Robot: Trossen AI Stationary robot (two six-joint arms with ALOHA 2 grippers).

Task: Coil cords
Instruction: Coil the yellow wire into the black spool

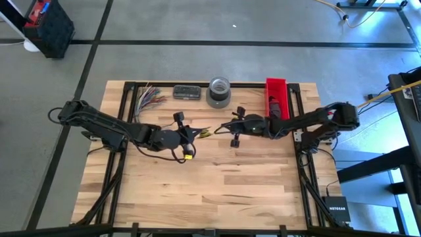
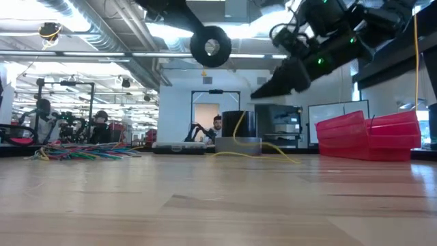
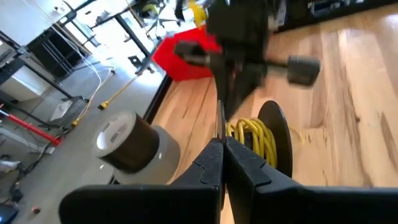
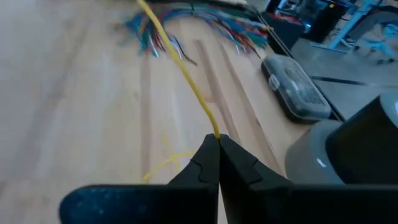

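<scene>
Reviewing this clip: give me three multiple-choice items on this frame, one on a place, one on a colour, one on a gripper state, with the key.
1. Where does the red bin stand on the table in the high view?
A. at the far edge, on the right arm's side
B. at the near edge, in the middle
C. on the left arm's side, beside the multicoloured wires

2. What colour is the cord running from the right gripper in its wrist view?
A. blue
B. yellow
C. white

3. How do the right gripper's fingers stand?
A. wide open
B. out of view
C. shut on the cord

Key:
1 A: the high view shows the bin at the far edge by the right arm.
2 B: a thin yellow strand leaves the fingertips.
3 C: the fingers meet with the strand pinched at their tips.
</scene>
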